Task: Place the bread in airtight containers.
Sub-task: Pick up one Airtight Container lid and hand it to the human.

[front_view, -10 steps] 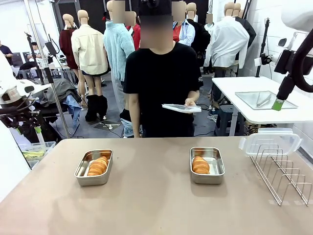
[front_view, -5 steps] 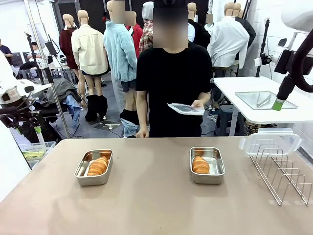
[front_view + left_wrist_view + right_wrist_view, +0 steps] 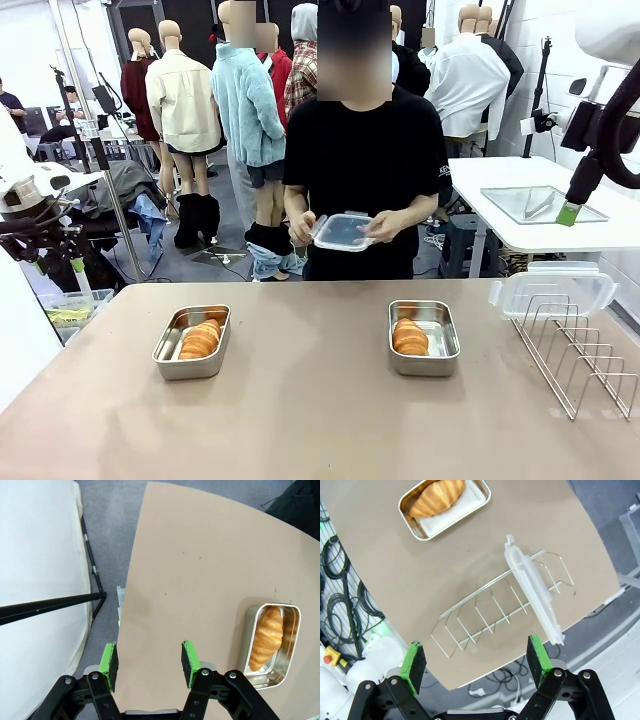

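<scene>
Two open steel airtight containers sit on the tan table. The left container (image 3: 164, 352) holds a golden bread roll (image 3: 200, 339), and the right container (image 3: 447, 338) holds another bread roll (image 3: 409, 337). At the far side a person holds a clear lid (image 3: 342, 231) in both hands at chest height. My left gripper (image 3: 149, 652) hangs open and empty above the table's left edge, with the left container (image 3: 249, 630) and its bread (image 3: 266, 636) off to its side. My right gripper (image 3: 477, 655) is open high over the wire rack, its green fingertip (image 3: 568, 213) raised at the right.
A wire rack (image 3: 590, 350) stands at the table's right side with a second clear lid (image 3: 553, 289) leaning in it. A white side table behind carries a flat clear tray (image 3: 540, 203). Cables and gear lie on the floor to the left.
The person has stepped to the right and brought the clear lid from one hand at the side to both hands in front of the chest. Both arms stay still.
</scene>
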You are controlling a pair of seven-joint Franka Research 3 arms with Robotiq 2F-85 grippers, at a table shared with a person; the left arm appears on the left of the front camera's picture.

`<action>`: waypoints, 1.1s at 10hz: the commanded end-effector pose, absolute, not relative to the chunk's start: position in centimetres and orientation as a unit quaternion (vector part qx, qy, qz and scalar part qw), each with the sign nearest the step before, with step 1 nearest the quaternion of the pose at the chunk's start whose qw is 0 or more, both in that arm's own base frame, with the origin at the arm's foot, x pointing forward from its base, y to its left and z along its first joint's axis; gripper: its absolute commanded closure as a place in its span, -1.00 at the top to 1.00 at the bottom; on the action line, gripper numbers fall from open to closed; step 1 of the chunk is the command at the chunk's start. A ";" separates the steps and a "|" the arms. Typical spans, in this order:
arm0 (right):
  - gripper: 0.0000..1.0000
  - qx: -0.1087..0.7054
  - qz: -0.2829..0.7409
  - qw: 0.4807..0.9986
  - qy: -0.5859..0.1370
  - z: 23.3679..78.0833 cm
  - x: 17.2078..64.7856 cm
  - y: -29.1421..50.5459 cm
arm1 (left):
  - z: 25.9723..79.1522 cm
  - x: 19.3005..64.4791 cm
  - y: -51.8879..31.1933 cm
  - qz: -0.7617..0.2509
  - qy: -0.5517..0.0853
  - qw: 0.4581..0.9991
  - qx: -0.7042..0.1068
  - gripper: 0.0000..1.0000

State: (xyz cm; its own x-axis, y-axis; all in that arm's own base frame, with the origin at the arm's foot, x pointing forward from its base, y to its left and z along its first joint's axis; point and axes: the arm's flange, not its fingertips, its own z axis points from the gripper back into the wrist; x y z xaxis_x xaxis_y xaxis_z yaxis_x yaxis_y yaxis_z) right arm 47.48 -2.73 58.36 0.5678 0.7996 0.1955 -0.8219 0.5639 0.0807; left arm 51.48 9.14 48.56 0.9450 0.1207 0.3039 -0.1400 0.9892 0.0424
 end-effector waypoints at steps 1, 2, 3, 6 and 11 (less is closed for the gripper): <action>1.00 0.085 0.453 0.885 -0.067 58.6 47.8 -2.6 | 48.6 51.5 9.0 0.075 -0.153 0.985 0.040 0.33; 1.00 0.085 0.453 0.885 -0.067 58.6 47.8 -2.6 | 48.6 51.5 9.0 0.075 -0.153 0.985 0.040 0.33; 1.00 0.085 0.453 0.885 -0.067 58.6 47.8 -2.6 | 48.6 51.5 9.0 0.075 -0.153 0.985 0.040 0.33; 1.00 0.085 0.453 0.885 -0.067 58.6 47.8 -2.6 | 48.6 51.5 9.0 0.075 -0.153 0.985 0.040 0.33; 1.00 0.085 0.453 0.885 -0.067 58.6 47.8 -2.6 | 48.6 51.5 9.0 0.075 -0.153 0.985 0.040 0.33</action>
